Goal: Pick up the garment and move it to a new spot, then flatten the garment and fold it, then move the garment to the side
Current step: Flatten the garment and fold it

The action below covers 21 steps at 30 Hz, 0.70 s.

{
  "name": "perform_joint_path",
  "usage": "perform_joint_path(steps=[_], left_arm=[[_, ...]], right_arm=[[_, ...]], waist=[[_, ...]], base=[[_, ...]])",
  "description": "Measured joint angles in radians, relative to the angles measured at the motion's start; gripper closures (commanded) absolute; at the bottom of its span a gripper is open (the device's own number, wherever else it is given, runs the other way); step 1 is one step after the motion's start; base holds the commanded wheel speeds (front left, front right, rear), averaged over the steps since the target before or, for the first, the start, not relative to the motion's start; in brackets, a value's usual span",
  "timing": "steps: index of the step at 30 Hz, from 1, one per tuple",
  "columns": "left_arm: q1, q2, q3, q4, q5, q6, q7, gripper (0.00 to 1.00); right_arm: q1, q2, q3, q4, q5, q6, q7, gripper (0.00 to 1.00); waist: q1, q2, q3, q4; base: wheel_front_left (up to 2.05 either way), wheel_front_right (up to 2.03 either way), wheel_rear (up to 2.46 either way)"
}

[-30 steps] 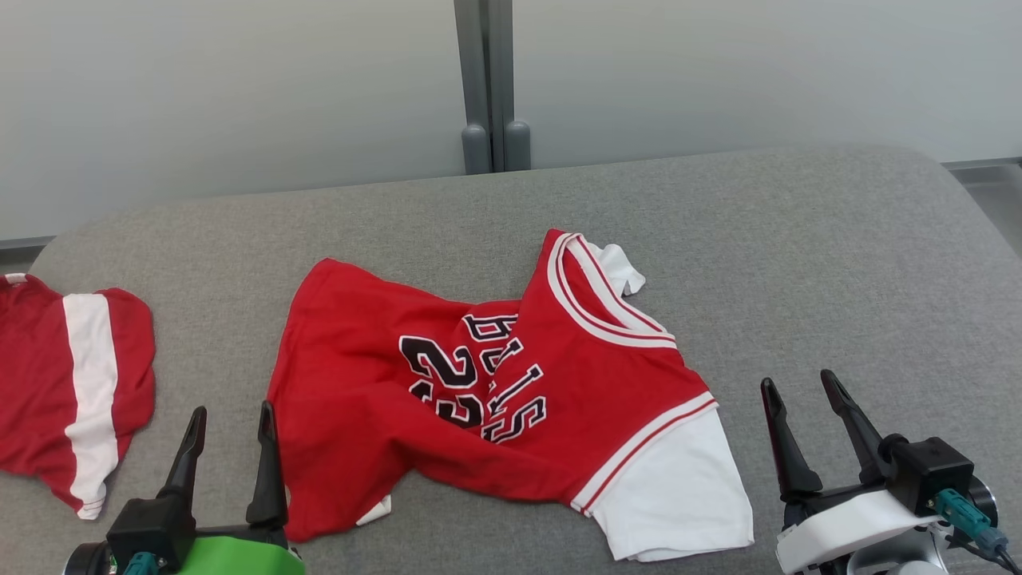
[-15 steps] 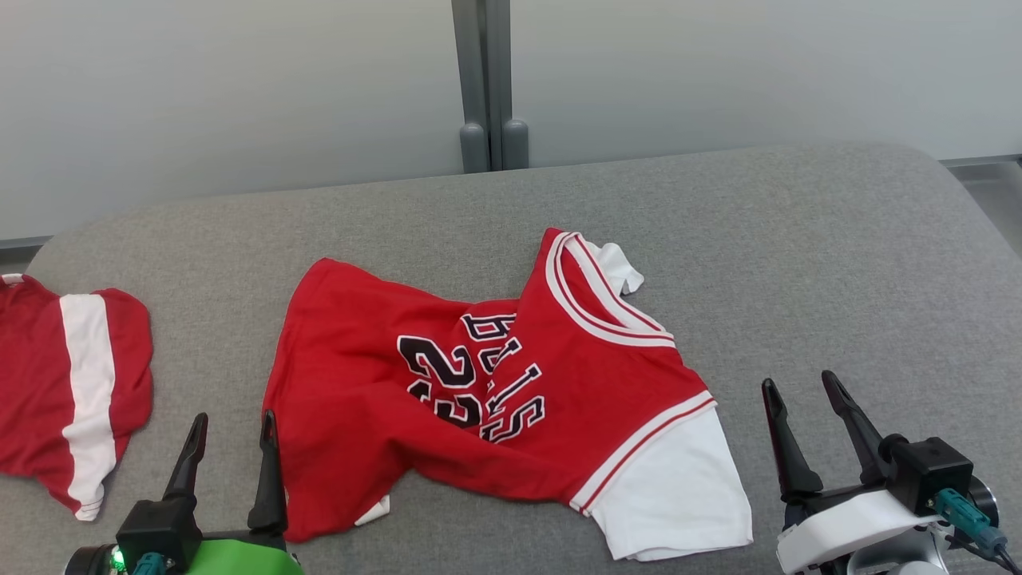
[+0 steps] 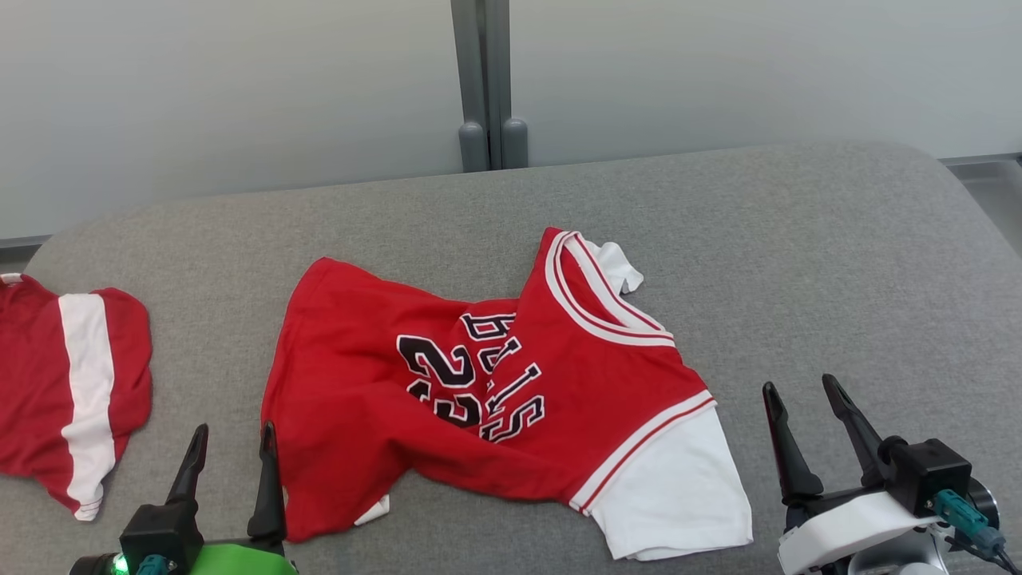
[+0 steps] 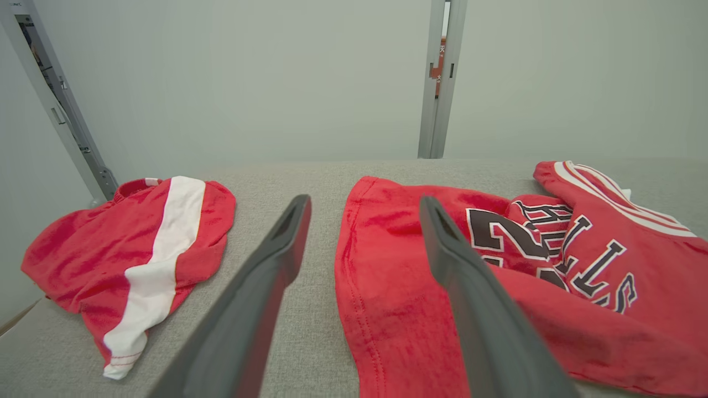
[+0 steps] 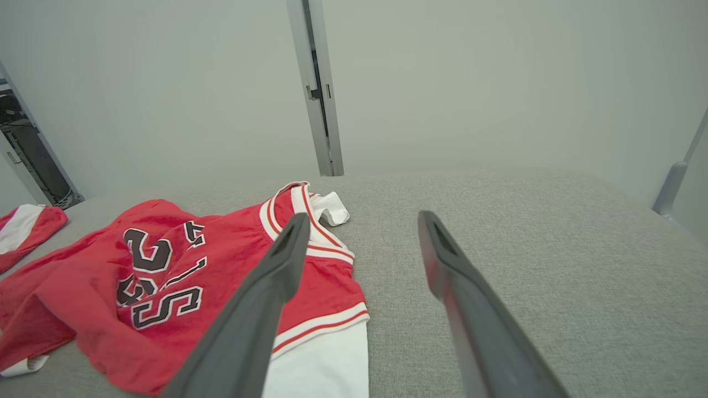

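Note:
The garment (image 3: 479,391) is a red jersey with white sleeves and black lettering. It lies crumpled and partly folded over itself in the middle of the grey cushioned surface (image 3: 798,239). My left gripper (image 3: 233,427) stands open at the lower left, its fingers just off the jersey's near left hem. In the left wrist view the left gripper (image 4: 365,202) frames the hem of the garment (image 4: 387,287). My right gripper (image 3: 798,385) is open at the lower right, apart from the white sleeve. The right gripper (image 5: 363,216) is empty, with the garment (image 5: 166,265) to its left.
A second red cloth with a white stripe (image 3: 72,383) lies bunched at the surface's left edge, also seen as the striped cloth (image 4: 138,243). A pale wall with a grey post (image 3: 483,80) rises behind. Bare grey cushion spreads to the right and behind the jersey.
My left gripper has drawn back a little toward the bottom edge of the head view. The right gripper has sunk very slightly. The jersey lies as before.

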Motion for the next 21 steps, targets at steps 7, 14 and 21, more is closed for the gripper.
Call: perform_joint_path(steps=[7, 14, 21], left_arm=[[-0.027, 0.013, -0.008, 0.11, -0.012, -0.009, 0.009, 0.0], [-0.048, 0.015, -0.03, 0.271, -0.025, -0.025, 0.009, 0.0], [-0.085, 0.01, -0.056, 0.422, -0.037, -0.041, 0.007, 0.0]], right_arm=[[-0.005, -0.009, 0.013, 0.061, 0.0, 0.0, 0.013, 0.0], [-0.025, -0.025, 0.043, 0.203, 0.009, 0.0, 0.008, 0.0], [-0.055, -0.029, 0.087, 0.372, 0.029, 0.0, -0.01, 0.0]], waist=[[0.0, 0.0, 0.007, -0.002], [0.0, 0.0, 0.019, -0.009], [0.0, 0.0, 0.032, -0.006]], base=[[0.0, 0.0, 0.0], [0.0, 0.0, 0.0], [0.0, 0.0, 0.0]])
